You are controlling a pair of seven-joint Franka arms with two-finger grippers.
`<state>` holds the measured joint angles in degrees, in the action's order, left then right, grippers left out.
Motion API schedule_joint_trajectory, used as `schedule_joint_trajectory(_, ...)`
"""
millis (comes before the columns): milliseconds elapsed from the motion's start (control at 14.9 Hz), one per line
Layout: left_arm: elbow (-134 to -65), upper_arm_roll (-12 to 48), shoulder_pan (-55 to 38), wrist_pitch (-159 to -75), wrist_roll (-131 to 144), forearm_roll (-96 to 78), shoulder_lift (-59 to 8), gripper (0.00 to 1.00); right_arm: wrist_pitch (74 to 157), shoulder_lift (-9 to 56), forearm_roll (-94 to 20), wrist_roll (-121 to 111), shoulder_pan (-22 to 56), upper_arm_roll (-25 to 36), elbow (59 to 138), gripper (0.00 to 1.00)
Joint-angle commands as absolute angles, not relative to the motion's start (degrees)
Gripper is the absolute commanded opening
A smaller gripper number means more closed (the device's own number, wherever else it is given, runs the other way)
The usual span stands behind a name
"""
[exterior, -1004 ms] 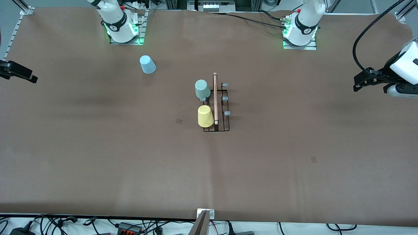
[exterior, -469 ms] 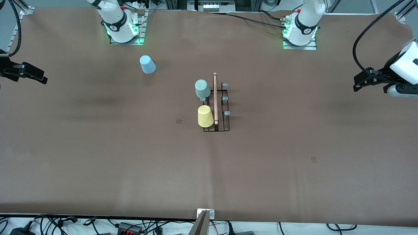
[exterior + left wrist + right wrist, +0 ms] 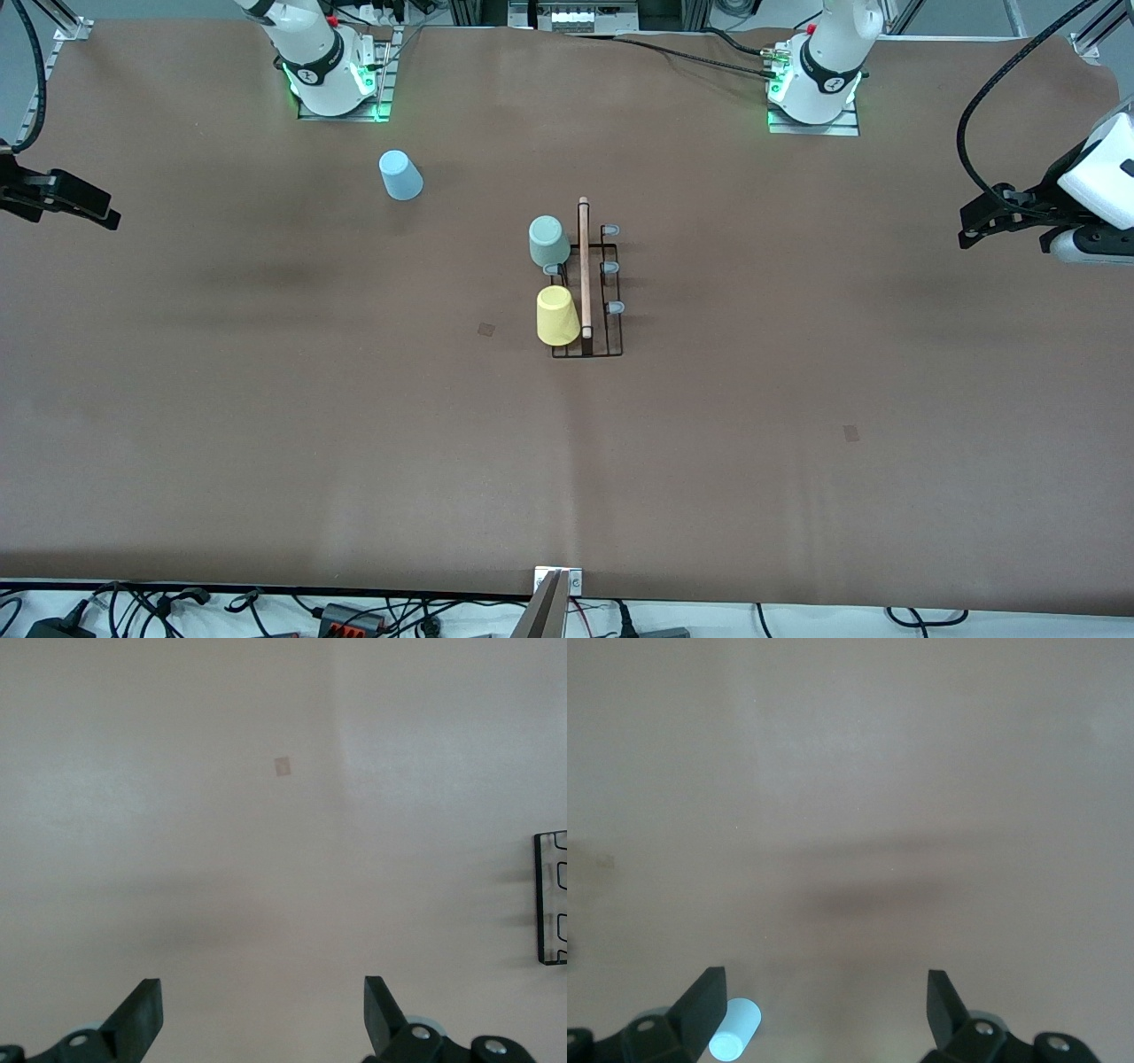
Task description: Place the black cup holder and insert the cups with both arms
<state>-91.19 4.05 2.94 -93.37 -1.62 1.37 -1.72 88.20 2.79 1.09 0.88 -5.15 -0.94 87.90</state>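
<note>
The black cup holder [image 3: 611,332] stands at the table's middle, its wooden rod [image 3: 584,266] along the top. A mint green cup [image 3: 549,242] and a yellow cup [image 3: 557,315] sit upside down on its pegs on the side toward the right arm. Three pegs [image 3: 613,307] on the other side are bare. A light blue cup [image 3: 400,175] stands upside down on the table near the right arm's base and also shows in the right wrist view [image 3: 735,1028]. My right gripper [image 3: 106,215] [image 3: 824,1005] is open and empty over its end of the table. My left gripper [image 3: 970,232] [image 3: 264,1010] is open and empty over its end; the holder's edge [image 3: 551,899] shows there.
The brown table cover [image 3: 354,425] bears two small tan patches [image 3: 486,329] [image 3: 850,432]. A metal bracket [image 3: 556,585] and cables lie along the table's edge nearest the front camera. The two arm bases [image 3: 337,80] [image 3: 815,89] stand along the farthest edge.
My right gripper swung a little toward the table's middle, then drew back slightly. The left arm, the holder and the cups have not moved.
</note>
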Motion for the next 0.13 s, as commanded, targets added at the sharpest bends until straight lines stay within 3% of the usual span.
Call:
schedule_joint_trajectory(0,-89.47,3.96,3.08,-92.02,-2.11,0.62,-2.46,1.0,87.8,4.13,1.05,0.18,-5.45,-0.97,86.05,1.0)
schedule_joint_trajectory(67,-89.39,3.96,3.08,-92.02,-2.11,0.62,-2.46,1.0,87.72,4.57,1.14,0.18,-5.45,-0.97,86.04,1.0)
